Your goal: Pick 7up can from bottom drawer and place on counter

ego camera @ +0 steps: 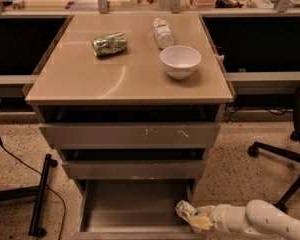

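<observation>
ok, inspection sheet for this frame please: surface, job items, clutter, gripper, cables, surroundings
surface: counter, glossy tan top, three items toward its back half.
job's things: 7up can tilted at the right front corner of the open bottom drawer; not yet on the counter.
clutter: green can on its side, clear bottle lying down, white bowl upright, all on the counter.
grippers: gripper low at the drawer's right front, shut on the 7up can.
cables: black cable running over the floor at left.
surroundings: office chair base at right; black stand on the floor at left.
</observation>
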